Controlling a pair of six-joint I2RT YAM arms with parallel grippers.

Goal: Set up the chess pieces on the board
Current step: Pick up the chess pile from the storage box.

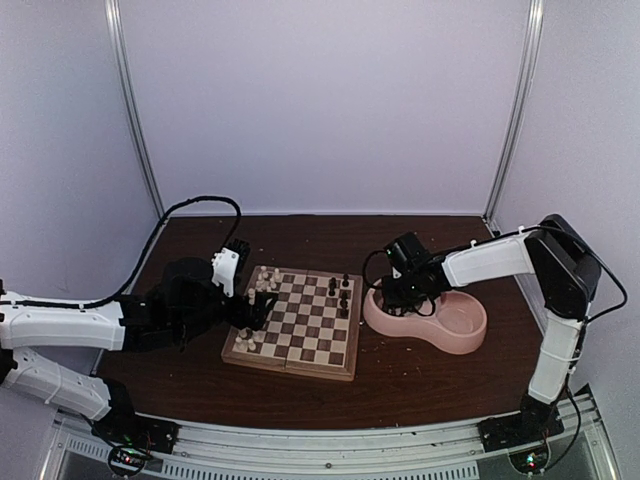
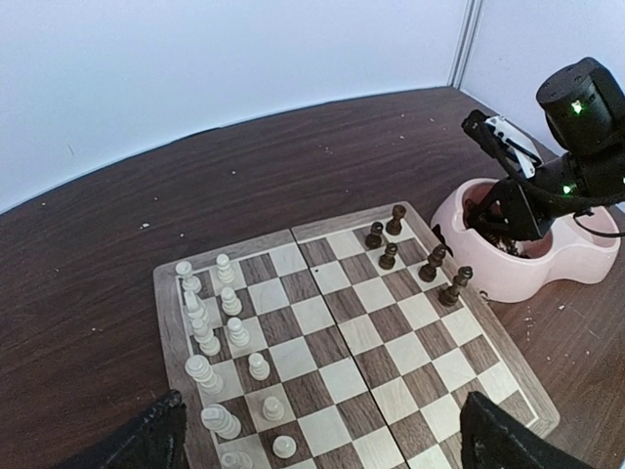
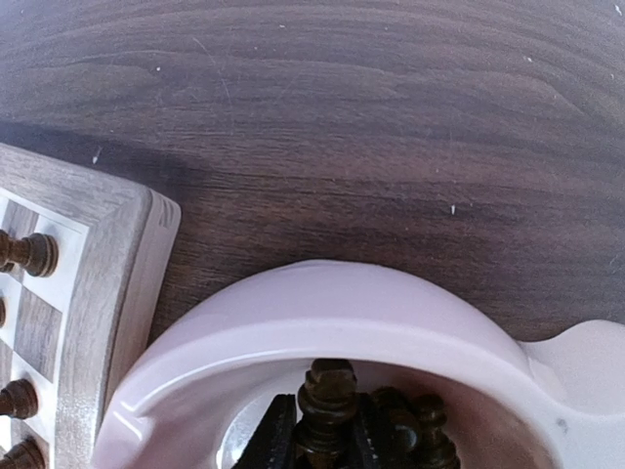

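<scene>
The board [image 1: 290, 362] lies mid-table. Cream chess pieces [image 2: 232, 332] stand in two columns along its left side, and a few dark chess pieces [image 2: 431, 264] stand at its far right corner. My left gripper [image 2: 322, 440] hovers open over the board's near-left part [image 1: 250, 310], with nothing between its fingers [image 2: 146, 440]. My right gripper [image 3: 327, 430] reaches down into the left half of the pink bowl [image 3: 322, 313]. Its two black fingers are pressed against the sides of an upright dark chess piece [image 3: 329, 396]. More dark pieces [image 3: 425, 430] lie beside it in the bowl.
The pink double bowl [image 1: 460, 335] sits just right of the board, almost touching its rim [image 3: 107, 283]. Dark wooden tabletop [image 1: 330, 235] stretches behind both. White walls enclose the back and sides.
</scene>
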